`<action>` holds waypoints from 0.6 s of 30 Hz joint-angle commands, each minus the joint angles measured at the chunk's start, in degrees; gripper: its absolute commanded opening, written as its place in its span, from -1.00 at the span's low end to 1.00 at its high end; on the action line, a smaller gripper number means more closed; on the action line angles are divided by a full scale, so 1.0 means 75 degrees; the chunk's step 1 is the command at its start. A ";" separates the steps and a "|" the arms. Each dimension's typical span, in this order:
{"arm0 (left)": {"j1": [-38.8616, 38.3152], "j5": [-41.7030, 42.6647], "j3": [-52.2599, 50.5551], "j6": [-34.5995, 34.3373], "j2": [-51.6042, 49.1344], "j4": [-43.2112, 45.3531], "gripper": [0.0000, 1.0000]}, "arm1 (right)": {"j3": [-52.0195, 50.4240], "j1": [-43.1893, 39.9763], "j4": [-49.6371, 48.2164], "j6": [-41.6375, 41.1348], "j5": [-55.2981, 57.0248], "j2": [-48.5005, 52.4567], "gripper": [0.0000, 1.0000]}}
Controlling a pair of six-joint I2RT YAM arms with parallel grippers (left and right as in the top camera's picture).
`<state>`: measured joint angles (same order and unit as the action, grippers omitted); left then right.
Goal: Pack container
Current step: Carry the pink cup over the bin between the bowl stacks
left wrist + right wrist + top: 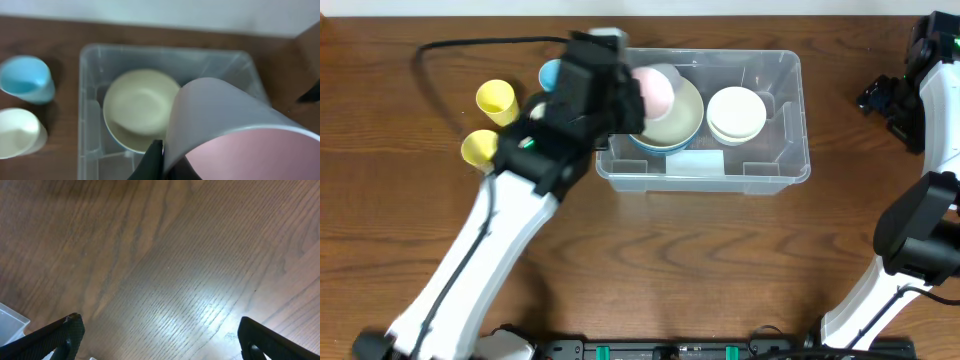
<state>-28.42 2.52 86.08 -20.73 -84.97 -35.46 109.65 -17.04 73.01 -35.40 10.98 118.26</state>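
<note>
The container (782, 150) sits on the counter (720, 260). The left tool (161, 162) is clenched on the pink cup (235, 150) rim, above the bowl (137, 107). This thin, tilted grip may slip and drop the cup askew. The right tool (160, 345) is released, idle.

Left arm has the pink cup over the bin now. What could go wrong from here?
1. The left gripper pinches the pink cup only at its rim, and the cup hangs tilted; it could slip early.
2. Released here, it would land on the cream bowl and might roll instead of nesting.
3. The blue cup stands close beside the container; pulling the arm back could knock it.
</note>
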 commanded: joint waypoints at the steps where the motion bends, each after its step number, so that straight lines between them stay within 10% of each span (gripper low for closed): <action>1: -0.0085 -0.0227 0.0143 0.0160 -0.0498 0.0038 -0.88 | -0.0029 -0.0035 0.0003 -0.0076 0.0111 -0.0038 0.99; 18: -0.0335 -0.0224 0.0131 0.0501 -0.2113 -0.0962 -0.88 | -0.0029 -0.0035 0.0003 -0.0076 0.0111 -0.0038 0.99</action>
<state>-30.87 1.45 86.08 -17.96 -98.28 -41.87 109.65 -17.04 73.01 -35.38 10.98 118.24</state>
